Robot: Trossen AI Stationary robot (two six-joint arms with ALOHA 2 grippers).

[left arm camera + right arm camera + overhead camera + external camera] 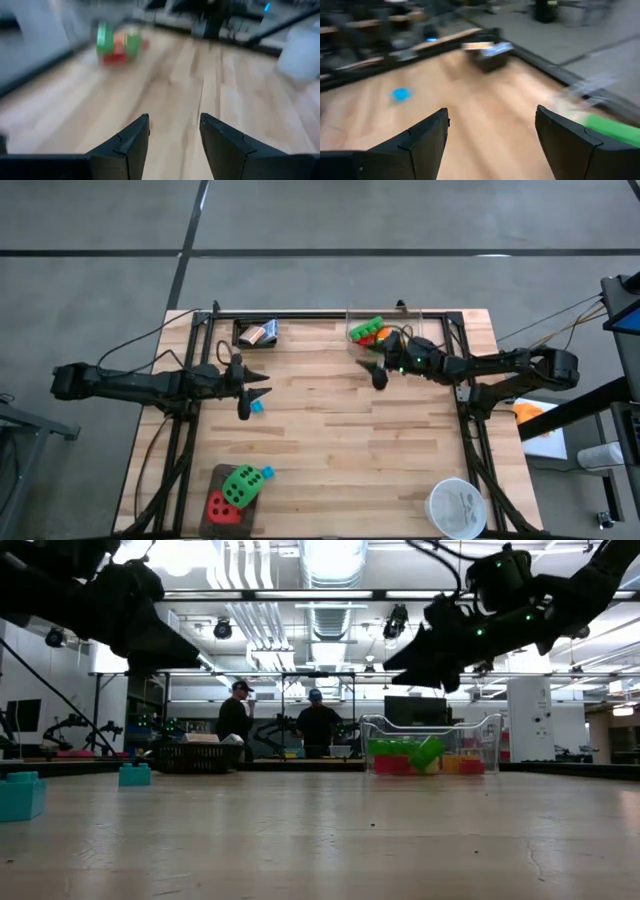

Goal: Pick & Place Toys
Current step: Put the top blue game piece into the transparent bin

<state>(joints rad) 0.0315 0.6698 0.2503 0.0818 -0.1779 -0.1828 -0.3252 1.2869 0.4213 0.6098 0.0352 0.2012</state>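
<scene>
My left gripper (262,384) is open and empty above the table's left half; its fingers (131,142) frame bare wood. A small blue brick (256,407) lies on the table just near of it and also shows in the right wrist view (400,93). My right gripper (372,370) is open and empty, raised off the table (425,655) beside the clear tub (385,330). The tub holds green and orange bricks (366,331). A green die (240,483) and a red die (222,505) sit on a dark tray near the front left, with another blue brick (267,473) beside them.
A black tray (258,332) with card packs stands at the far left edge and also shows in the right wrist view (487,52). A round white bowl (457,505) stands at the near right corner. Bare wood lies between the two grippers. Two people (280,725) stand in the room behind.
</scene>
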